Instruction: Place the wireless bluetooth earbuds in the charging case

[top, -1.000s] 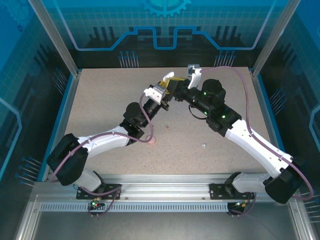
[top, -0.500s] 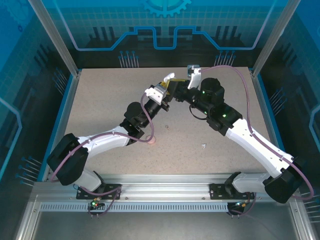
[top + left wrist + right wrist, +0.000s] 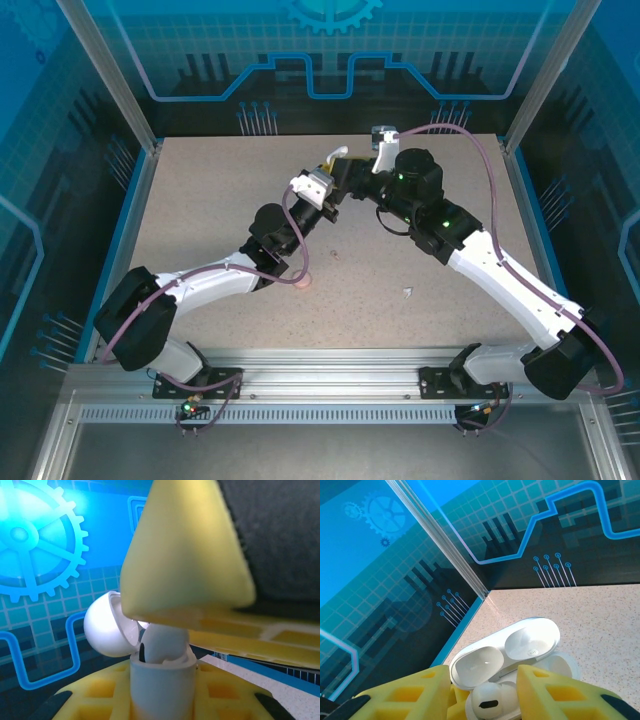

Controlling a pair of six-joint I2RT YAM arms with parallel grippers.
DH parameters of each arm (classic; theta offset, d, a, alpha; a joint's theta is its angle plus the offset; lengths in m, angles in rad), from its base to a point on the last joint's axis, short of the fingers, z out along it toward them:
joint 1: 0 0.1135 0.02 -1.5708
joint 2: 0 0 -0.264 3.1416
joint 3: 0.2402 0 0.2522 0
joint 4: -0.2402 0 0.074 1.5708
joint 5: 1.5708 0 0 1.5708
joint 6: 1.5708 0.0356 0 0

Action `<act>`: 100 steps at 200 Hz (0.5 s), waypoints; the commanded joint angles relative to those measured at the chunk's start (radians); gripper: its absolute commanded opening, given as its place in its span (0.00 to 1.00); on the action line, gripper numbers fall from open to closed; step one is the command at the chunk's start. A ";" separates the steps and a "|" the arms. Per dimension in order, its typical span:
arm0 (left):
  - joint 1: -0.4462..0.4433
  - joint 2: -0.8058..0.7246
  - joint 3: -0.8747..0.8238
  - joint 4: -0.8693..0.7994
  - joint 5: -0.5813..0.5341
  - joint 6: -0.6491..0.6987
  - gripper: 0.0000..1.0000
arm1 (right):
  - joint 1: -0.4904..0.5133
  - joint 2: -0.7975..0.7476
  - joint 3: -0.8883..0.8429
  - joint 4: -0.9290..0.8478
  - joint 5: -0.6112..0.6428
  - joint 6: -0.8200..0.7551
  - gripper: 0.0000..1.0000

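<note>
**Earbud seating.** One white earbud is sitting head-up in a well of the white charging case. The case's hinged lid is standing open and showing two hollow cups. The right gripper is straddling this earbud, its yellow jaws standing apart with a gap showing beside the bud. The left gripper is gripping the case by its body, jaws clamped on it from above and below. It is holding the case above the far middle of the speckled desk. A small whitish piece is lying on the desk, well apart from the case and near the right arm.
</note>
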 commanded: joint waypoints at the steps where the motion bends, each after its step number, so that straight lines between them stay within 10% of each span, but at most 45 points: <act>1: -0.008 -0.047 0.019 0.113 0.016 -0.025 0.00 | -0.007 0.017 0.004 -0.087 0.038 0.022 0.41; 100: -0.008 -0.054 0.003 0.099 0.015 -0.049 0.00 | -0.039 0.002 0.049 -0.099 0.027 0.040 0.66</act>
